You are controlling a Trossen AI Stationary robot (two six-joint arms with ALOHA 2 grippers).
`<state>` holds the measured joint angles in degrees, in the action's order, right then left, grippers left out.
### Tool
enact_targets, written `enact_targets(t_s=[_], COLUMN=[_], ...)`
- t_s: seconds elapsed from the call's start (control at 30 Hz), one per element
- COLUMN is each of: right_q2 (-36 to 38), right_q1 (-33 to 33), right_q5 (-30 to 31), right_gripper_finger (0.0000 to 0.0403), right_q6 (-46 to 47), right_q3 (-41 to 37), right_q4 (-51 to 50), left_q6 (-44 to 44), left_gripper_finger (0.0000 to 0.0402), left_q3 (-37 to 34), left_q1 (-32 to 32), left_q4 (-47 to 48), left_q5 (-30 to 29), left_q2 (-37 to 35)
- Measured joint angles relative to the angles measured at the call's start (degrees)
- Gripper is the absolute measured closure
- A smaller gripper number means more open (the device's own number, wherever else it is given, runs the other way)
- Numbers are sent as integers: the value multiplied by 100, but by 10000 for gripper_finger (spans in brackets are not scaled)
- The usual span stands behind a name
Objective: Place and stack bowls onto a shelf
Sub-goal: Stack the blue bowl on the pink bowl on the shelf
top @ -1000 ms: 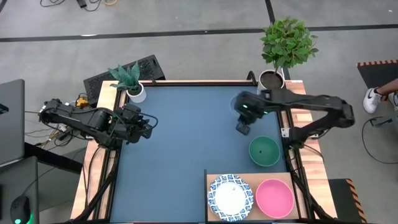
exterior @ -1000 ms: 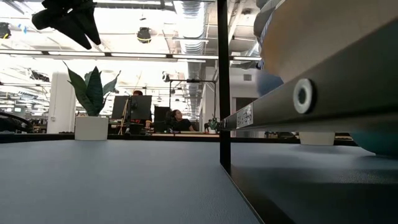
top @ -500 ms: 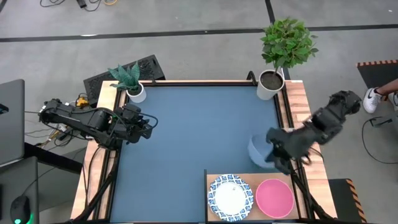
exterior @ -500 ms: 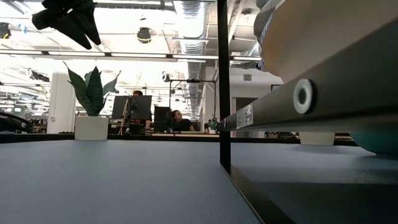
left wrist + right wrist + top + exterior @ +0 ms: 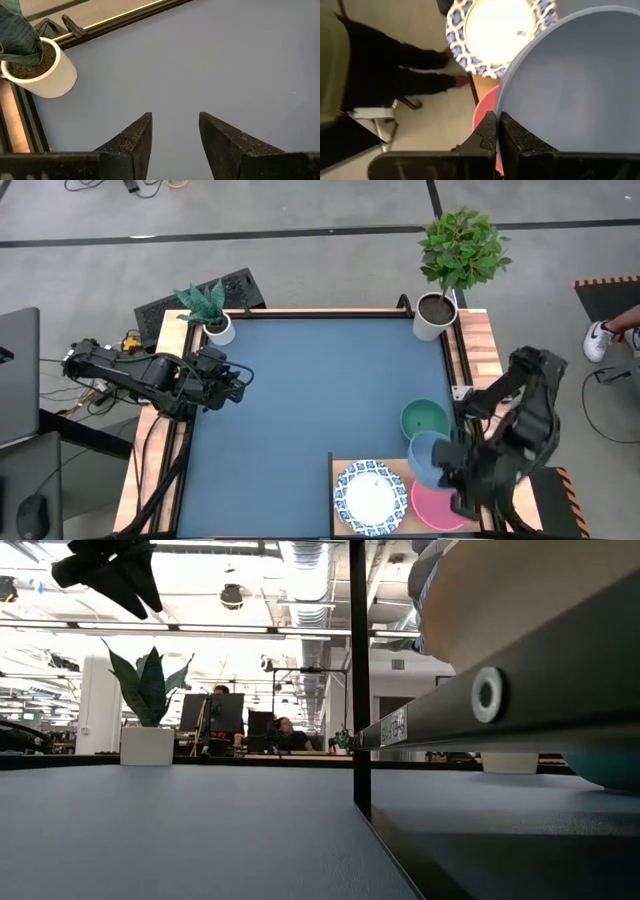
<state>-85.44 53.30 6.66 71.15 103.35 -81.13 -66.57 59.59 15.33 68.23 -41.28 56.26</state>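
My right gripper is shut on a pale blue bowl and holds it over the far edge of the light wood shelf, partly above the pink bowl. A white plate with a blue patterned rim sits on the shelf next to the pink one. The green bowl stands on the blue tabletop just beyond the shelf. In the right wrist view the pale blue bowl fills the right half of the picture, with the white plate and the pink bowl below it. My left gripper waits open at the table's left edge. My right gripper pinches the pale blue bowl's rim on its near right side, one finger inside the bowl and one finger outside. The bowl is lifted clear with its mouth up, over the pink bowl.
A white pot with a spiky plant stands at the far left corner and a white pot with a leafy plant at the far right corner. A person's shoe shows beyond the right edge. The blue tabletop lies between the arms.
My right gripper has carried the pale blue bowl from the far right part of the table toward the near edge, passing over the green bowl and arriving over the shelf above the pink bowl. The arm has swung round to the table's right side.
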Motion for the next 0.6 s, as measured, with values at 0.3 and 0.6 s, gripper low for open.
enact_targets(t_s=[0.3,0.6], right_q2=[-1149,-1773], right_q1=[669,1027], right_q5=[7,15], right_gripper_finger=[379,379], right_q6=[456,836], right_q3=[875,936], right_q4=[-773,-887], left_q6=[-15,-18], left_gripper_finger=[255,255], left_q3=[0,0], left_q1=[0,-2], left_q4=[2,4], left_q5=[-4,-160], left_q2=[-1,195])
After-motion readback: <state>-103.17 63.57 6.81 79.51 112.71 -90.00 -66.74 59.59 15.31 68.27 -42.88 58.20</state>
